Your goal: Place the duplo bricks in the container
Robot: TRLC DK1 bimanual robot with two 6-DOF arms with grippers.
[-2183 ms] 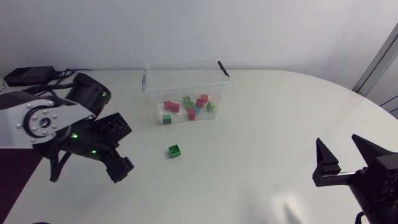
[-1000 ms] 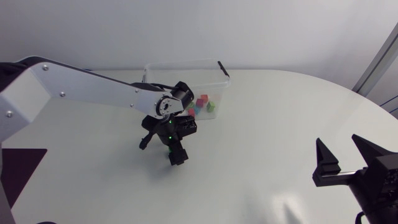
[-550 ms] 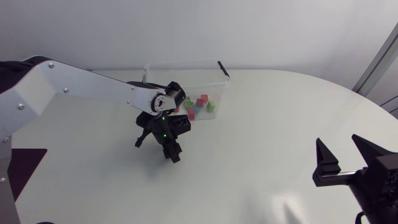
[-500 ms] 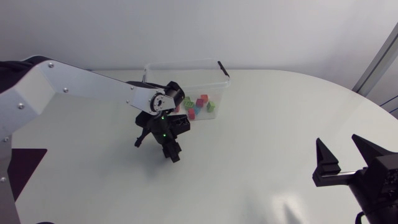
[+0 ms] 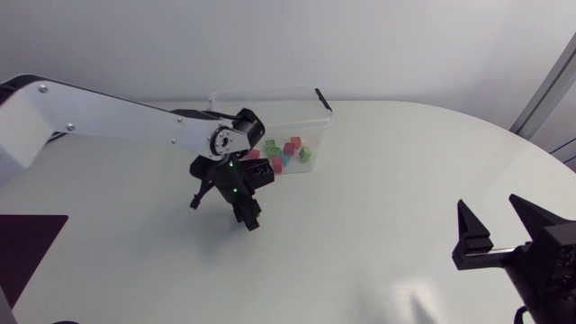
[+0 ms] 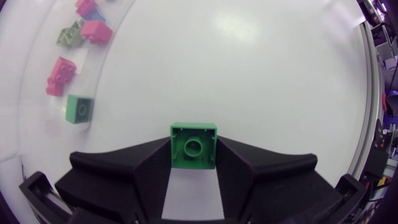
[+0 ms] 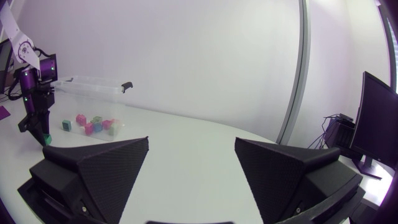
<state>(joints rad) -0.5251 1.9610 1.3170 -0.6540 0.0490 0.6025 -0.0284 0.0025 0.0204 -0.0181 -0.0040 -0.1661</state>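
Note:
A green duplo brick (image 6: 194,145) sits between the two black fingers of my left gripper (image 6: 194,158), which is shut on it from both sides, its hollow underside facing the camera. In the head view that gripper (image 5: 248,218) points down at the table just in front of the clear plastic container (image 5: 268,115); the brick itself is hidden there. Several pink, green and blue bricks (image 5: 286,151) lie inside the container. My right gripper (image 5: 490,207) stands open and empty far off at the table's right front.
The container has a black latch (image 5: 323,100) on its right end. A black box with cables (image 5: 40,109) lies at the table's back left. White table surface (image 5: 378,189) stretches between the two arms.
My left gripper closed on the green brick after coming down and across to it. The right arm has not moved.

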